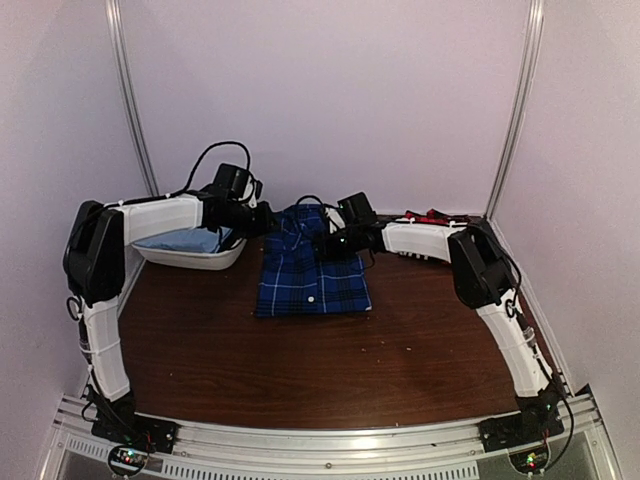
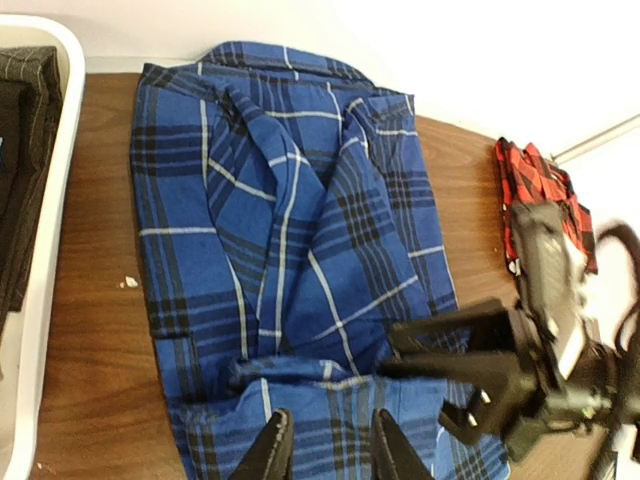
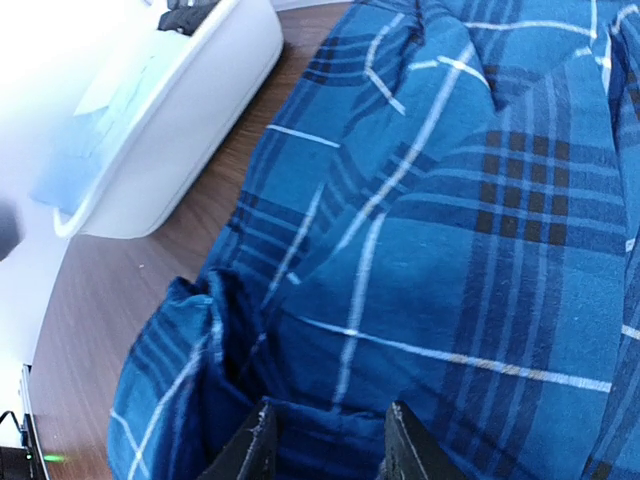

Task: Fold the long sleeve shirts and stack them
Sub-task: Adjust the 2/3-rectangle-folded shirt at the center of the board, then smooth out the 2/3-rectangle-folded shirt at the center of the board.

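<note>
The dark blue plaid long sleeve shirt point(image 1: 312, 272) lies folded in the middle of the table, its collar end toward the back wall. My left gripper point(image 1: 268, 222) point(image 2: 330, 450) hovers over its back left part, jaws a little apart with flat cloth point(image 2: 290, 230) showing between them. From the right, my right gripper point(image 1: 326, 245) point(image 2: 388, 350) point(image 3: 330, 440) reaches onto the shirt's upper half. Its jaws stand apart over a raised fold of the blue cloth point(image 3: 420, 250). The red-and-black check shirt point(image 1: 432, 215) point(image 2: 540, 185) lies bunched at the back right by the wall.
A white bin point(image 1: 190, 258) point(image 2: 45, 230) point(image 3: 170, 110) stands at the back left beside the blue shirt, holding a light blue cloth point(image 1: 180, 240) and a dark garment point(image 2: 25, 100). Brown tabletop point(image 1: 320, 370) stretches in front of the shirt.
</note>
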